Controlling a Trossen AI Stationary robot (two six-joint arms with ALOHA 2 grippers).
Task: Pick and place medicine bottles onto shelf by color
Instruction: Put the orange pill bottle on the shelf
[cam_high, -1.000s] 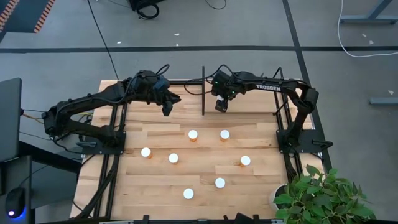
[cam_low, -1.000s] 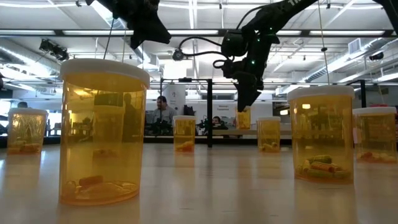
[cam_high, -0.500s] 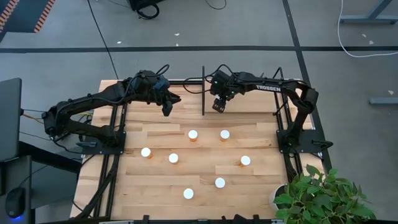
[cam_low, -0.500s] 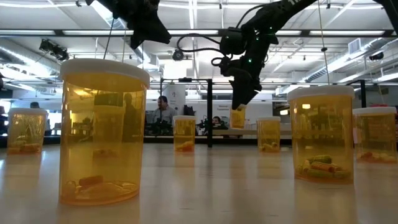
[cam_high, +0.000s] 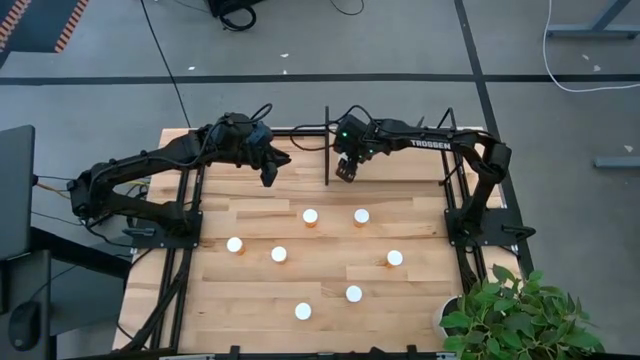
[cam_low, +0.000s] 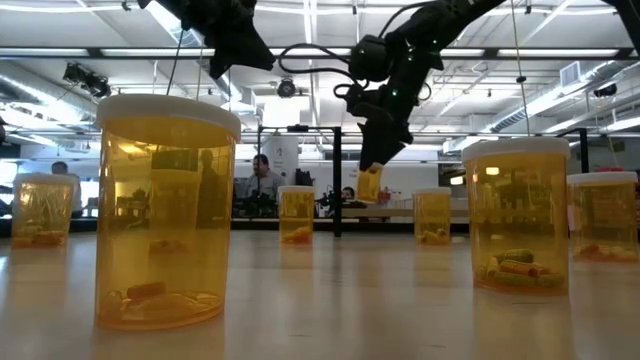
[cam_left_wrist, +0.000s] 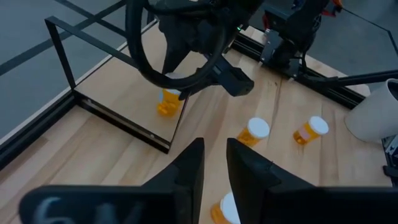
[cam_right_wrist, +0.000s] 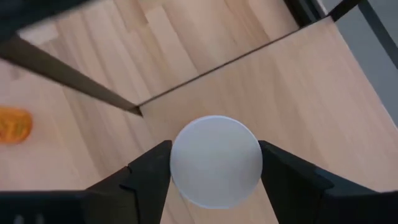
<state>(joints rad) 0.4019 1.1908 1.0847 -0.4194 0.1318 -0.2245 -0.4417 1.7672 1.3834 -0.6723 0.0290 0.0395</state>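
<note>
High view: right arm (cam_high: 430, 141) lettered TROSSEN, its jaws gripping a bottle (cam_low: 369, 185).

Right end effector (cam_low: 372, 160) gripping, left (cam_left_wrist: 214, 168) shut.

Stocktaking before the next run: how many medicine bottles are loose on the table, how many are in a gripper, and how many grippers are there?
Bottles standing on the tabletop: 7, such as this bottle
Bottles held in the right gripper: 1, the held bottle
Grippers, counting the left gripper: 2
Total bottles: 8
</note>
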